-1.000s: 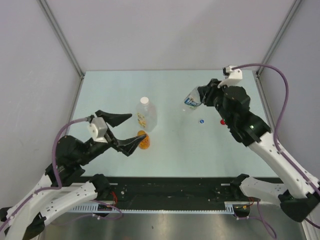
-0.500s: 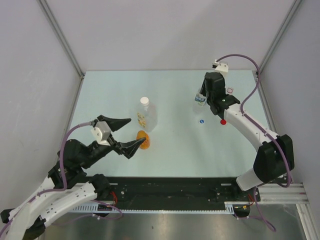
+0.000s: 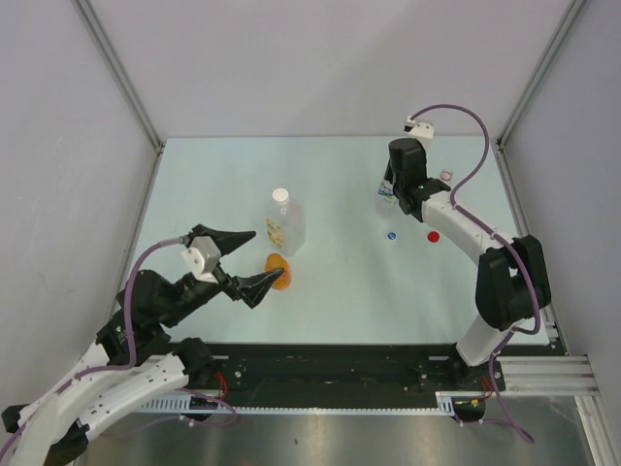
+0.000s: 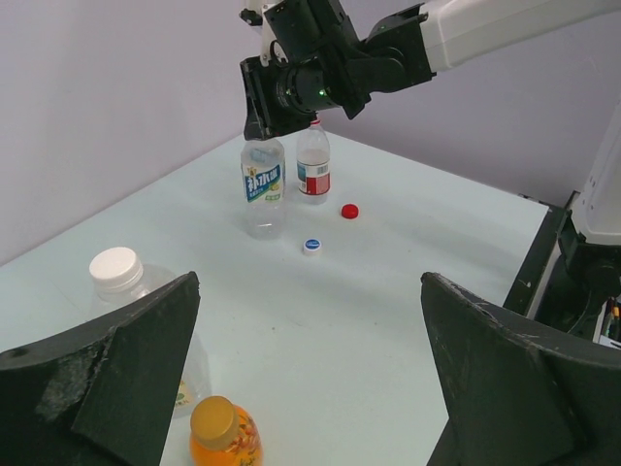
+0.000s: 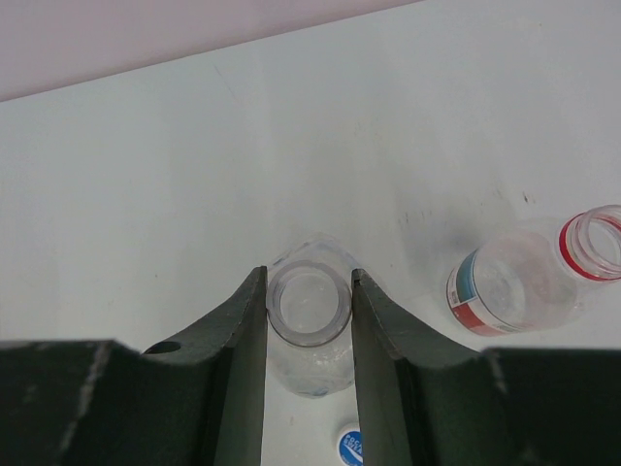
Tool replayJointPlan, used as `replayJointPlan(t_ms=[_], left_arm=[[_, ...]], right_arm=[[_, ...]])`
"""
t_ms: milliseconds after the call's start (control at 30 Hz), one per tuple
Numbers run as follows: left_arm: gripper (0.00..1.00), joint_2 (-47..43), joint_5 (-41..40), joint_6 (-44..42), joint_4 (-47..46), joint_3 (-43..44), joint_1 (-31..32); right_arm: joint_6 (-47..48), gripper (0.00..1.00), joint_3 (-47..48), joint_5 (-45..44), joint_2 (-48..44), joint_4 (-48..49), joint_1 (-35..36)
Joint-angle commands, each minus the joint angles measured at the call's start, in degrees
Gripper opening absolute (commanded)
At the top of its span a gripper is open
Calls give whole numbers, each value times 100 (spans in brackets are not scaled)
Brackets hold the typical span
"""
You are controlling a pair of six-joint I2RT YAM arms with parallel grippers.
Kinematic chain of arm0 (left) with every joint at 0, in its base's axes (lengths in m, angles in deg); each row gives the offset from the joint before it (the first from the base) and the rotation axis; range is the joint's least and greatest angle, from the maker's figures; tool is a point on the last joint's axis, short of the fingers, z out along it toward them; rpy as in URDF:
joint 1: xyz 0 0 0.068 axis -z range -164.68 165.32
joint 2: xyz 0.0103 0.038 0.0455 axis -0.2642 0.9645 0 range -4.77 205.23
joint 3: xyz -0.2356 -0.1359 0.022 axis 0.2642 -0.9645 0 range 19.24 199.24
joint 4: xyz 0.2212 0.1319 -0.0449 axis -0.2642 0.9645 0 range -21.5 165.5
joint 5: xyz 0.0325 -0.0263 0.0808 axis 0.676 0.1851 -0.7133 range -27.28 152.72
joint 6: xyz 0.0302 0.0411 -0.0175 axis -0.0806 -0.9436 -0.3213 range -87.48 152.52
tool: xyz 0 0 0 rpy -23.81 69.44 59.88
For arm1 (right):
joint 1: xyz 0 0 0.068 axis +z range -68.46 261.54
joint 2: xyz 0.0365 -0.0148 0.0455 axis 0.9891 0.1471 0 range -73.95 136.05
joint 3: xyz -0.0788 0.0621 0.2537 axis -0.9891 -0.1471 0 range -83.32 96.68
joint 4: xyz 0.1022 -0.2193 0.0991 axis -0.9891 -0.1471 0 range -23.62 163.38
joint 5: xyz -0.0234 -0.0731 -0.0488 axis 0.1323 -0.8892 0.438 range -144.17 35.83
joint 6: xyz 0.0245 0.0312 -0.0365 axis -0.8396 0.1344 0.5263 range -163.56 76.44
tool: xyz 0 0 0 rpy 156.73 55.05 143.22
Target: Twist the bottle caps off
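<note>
Right gripper clamps the neck of the uncapped blue-label bottle, standing at the far right beside the open red-label bottle. Risk: a sideways pull before release topples either bottle. Left gripper is spread wide near the white cap, not yet unscrewed

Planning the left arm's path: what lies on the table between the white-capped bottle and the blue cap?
Nothing: the table is bare between the white-capped bottle and the blue cap, as the top external view shows.
</note>
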Motion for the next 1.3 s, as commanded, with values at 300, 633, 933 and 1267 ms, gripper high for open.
replayJointPlan(t_ms=[300,633,933,1267], left_arm=[[100,104,-138,-194,-43,-92,-25],[100,86,-121,-194,-87,-145,-25],[100,104,-59,-151,-87,-154,-25],[100,148,-68,-142,-140,-128,-25]], right_arm=[[1,4,313,-83,199,157,-77],[-139,38,313,31,147,16,-86],[-157,61,313,76,6,-10,-86],[-166,65,313,128,-477,-45,-59]])
